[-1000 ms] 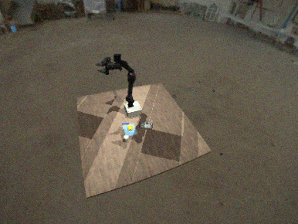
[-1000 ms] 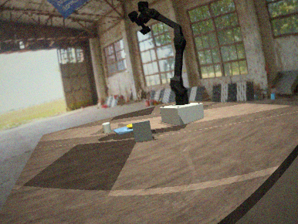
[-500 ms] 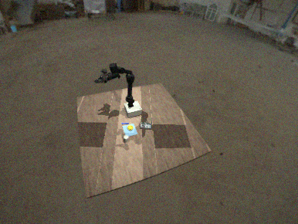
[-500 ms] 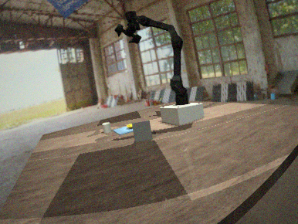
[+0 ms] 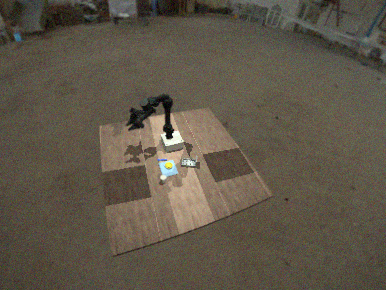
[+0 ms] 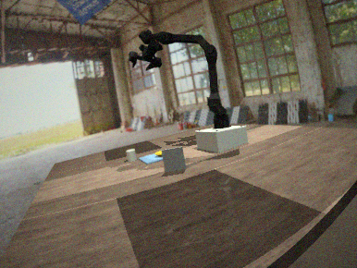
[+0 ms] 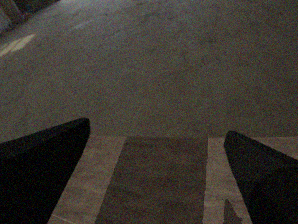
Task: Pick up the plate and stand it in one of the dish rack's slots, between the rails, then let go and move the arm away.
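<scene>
My gripper [image 5: 129, 120] [image 6: 141, 64] [image 7: 158, 132] is open and empty, raised high above the table and off to one side. It is well away from the small objects, and neither plate nor rack shows in the wrist view. A small yellow round thing [image 5: 169, 165] [image 6: 159, 153], seemingly the plate, lies on a light blue square [image 5: 172, 173] [image 6: 149, 159]; it is too small to tell for certain. The grey dish rack [image 5: 190, 163] [image 6: 174, 161] stands beside the blue square. Its slots are too small to make out clearly, and the exterior view shows only its flat grey side.
A small white cup-like object [image 5: 163, 178] [image 6: 130, 155] stands near the blue square. A thin blue-purple bar [image 5: 162, 160] lies at the square's other side. The arm's white base block [image 5: 173, 143] [image 6: 222, 140] stands behind them on the wooden table [image 5: 192, 215] [image 6: 79, 185].
</scene>
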Robot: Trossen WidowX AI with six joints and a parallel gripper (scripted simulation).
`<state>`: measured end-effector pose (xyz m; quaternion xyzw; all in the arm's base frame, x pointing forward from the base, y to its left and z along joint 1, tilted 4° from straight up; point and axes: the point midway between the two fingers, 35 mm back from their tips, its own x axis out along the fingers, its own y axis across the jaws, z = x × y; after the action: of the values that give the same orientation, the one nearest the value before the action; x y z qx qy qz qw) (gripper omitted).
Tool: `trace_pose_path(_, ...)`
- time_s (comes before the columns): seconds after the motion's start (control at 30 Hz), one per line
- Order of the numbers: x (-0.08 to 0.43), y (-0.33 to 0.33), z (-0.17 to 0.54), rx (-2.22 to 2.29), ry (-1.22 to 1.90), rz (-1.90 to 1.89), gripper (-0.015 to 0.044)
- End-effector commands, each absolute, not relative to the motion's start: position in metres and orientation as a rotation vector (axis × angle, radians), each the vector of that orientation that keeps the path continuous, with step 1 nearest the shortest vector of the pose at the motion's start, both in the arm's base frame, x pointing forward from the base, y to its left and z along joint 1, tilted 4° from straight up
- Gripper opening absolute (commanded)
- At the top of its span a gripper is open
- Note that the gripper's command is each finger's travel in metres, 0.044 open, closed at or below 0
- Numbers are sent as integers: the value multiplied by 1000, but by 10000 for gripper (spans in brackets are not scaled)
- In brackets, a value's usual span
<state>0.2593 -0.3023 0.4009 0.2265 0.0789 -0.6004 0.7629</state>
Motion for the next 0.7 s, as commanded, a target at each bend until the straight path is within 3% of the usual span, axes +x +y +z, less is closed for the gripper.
trace_pose_path(0.0,279,-296,370,448,311,-1241,400)
trace_pose_path(0.67,334,-234,224,230,873,-872,400)
